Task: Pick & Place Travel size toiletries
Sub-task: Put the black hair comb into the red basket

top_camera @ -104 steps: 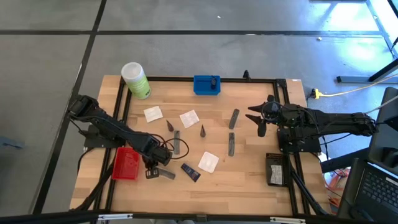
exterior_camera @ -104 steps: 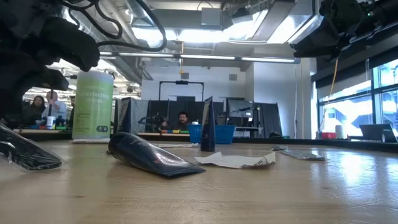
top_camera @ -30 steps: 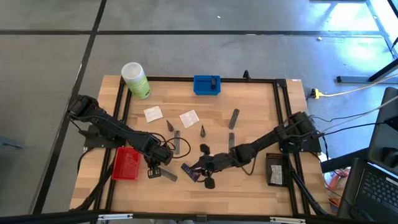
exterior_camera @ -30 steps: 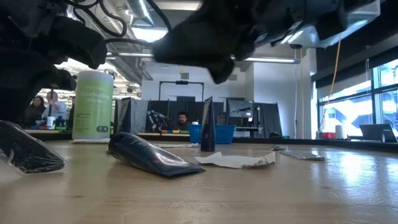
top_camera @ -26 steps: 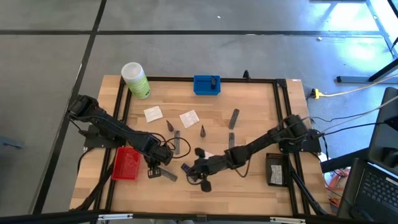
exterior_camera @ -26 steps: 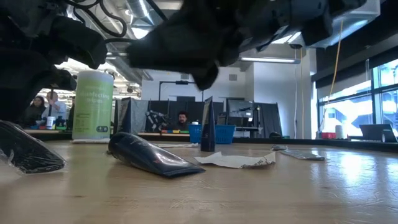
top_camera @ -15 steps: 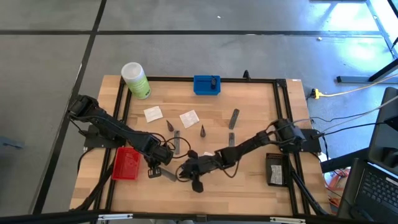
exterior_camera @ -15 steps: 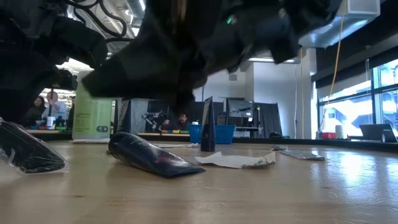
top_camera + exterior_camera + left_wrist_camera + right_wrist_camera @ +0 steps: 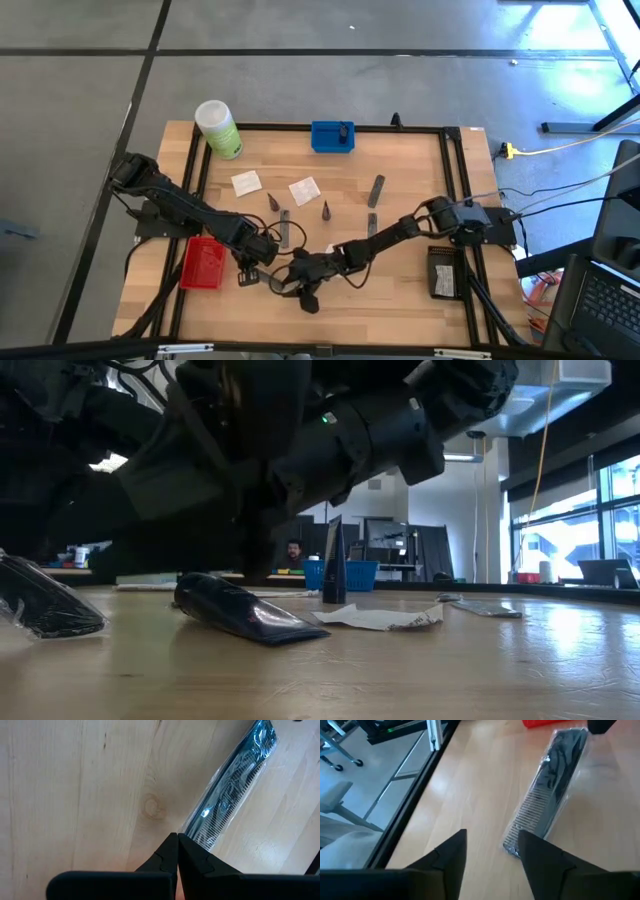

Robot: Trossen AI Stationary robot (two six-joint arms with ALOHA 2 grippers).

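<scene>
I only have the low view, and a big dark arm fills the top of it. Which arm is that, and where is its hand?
Observer: That is the right arm. It is stretched across to the near left part of the table, and the right hand is close to the left hand.
Operator: Is the right hand open?
Observer: Yes. The right wrist view shows its fingers apart, just short of the end of the clear packet with a black comb.
Operator: And the left hand?
Observer: It is shut with nothing between the fingers. Its tips are beside that same packet, near the red tray.
</scene>
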